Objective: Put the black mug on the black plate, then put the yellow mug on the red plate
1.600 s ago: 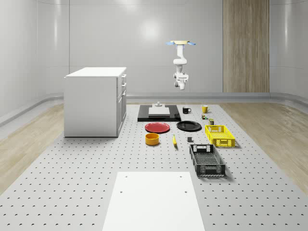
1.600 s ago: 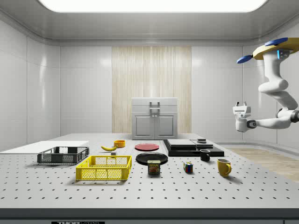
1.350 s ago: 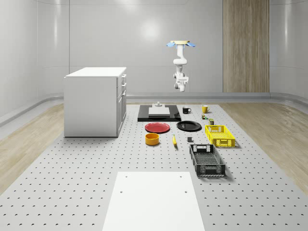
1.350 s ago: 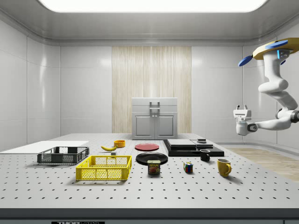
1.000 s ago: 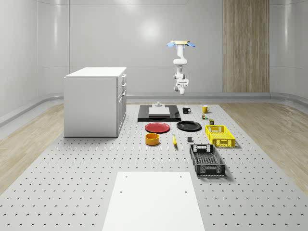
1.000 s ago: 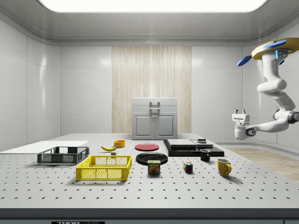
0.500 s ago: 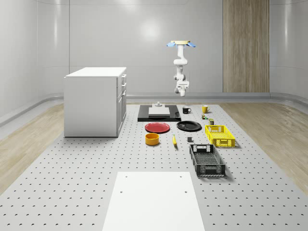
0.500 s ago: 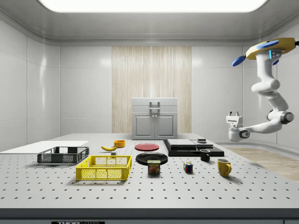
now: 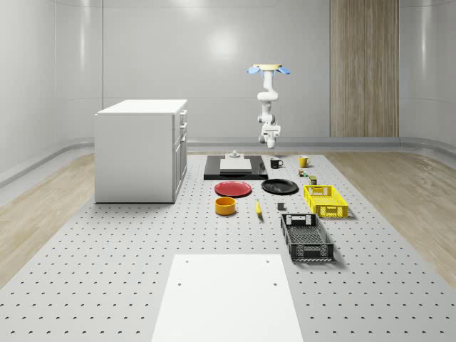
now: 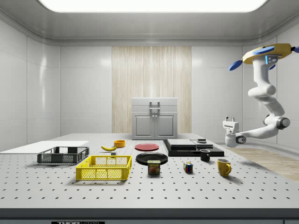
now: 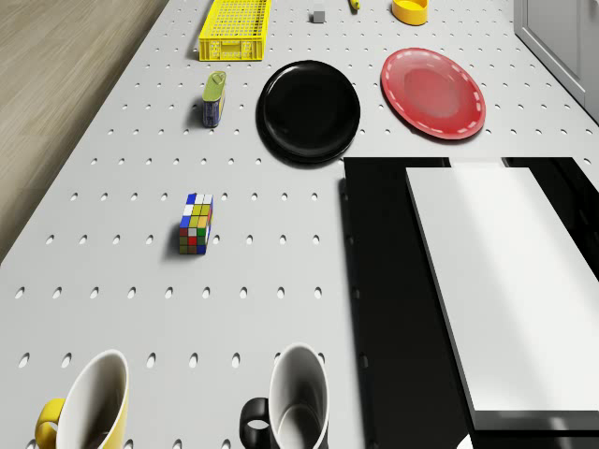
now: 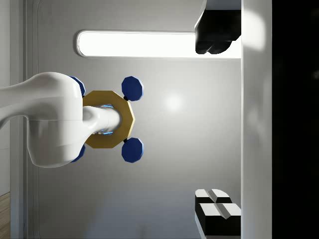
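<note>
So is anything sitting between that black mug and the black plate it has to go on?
Nothing visible does. The black mug and the black plate have bare table between them; the colour cube sits off to one side.

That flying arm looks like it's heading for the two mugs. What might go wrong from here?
The black mug and yellow mug stand close together, so the end effector might bump the wrong one. The black mug also sits right beside the black slab, leaving little room on that side. The hovering drone may sway and spoil the aim.
</note>
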You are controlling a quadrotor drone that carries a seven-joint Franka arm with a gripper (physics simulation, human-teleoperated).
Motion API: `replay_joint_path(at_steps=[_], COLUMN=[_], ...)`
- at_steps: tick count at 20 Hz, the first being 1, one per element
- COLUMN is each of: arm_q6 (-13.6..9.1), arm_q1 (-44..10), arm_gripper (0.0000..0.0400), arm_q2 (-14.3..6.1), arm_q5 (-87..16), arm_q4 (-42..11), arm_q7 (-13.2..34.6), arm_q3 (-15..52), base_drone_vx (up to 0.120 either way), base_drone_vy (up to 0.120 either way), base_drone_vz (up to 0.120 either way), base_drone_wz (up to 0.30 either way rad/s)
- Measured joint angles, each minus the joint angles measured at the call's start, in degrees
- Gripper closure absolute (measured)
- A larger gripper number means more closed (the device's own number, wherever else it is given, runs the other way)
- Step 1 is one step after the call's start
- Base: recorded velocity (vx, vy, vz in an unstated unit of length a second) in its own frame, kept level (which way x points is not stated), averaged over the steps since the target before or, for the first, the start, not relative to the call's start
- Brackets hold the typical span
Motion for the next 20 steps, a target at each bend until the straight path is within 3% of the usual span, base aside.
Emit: replay_joint_path(at_steps=[4,15,20], arm_q6=[0.16,0.62,0.84], arm_q1=[-0.03,-0.14,-0.27], arm_gripper=[0.0000,0.0000,0.0000], arm_q2=[-0.11,-0.43,-0.59], arm_q5=[-0.02,-0.35,-0.89], arm_q4=[-0.09,-0.40,-0.56], arm_q7=[-0.01,0.02,0.08], arm_q3=[0.03,0.30,0.70], base_drone_vx=[0.020,0.120,0.000], base_drone_vy=[0.000,0.000,0.000], base_drone_vz=[-0.030,0.000,0.000], base_drone_wz=[0.000,0.000,0.000])
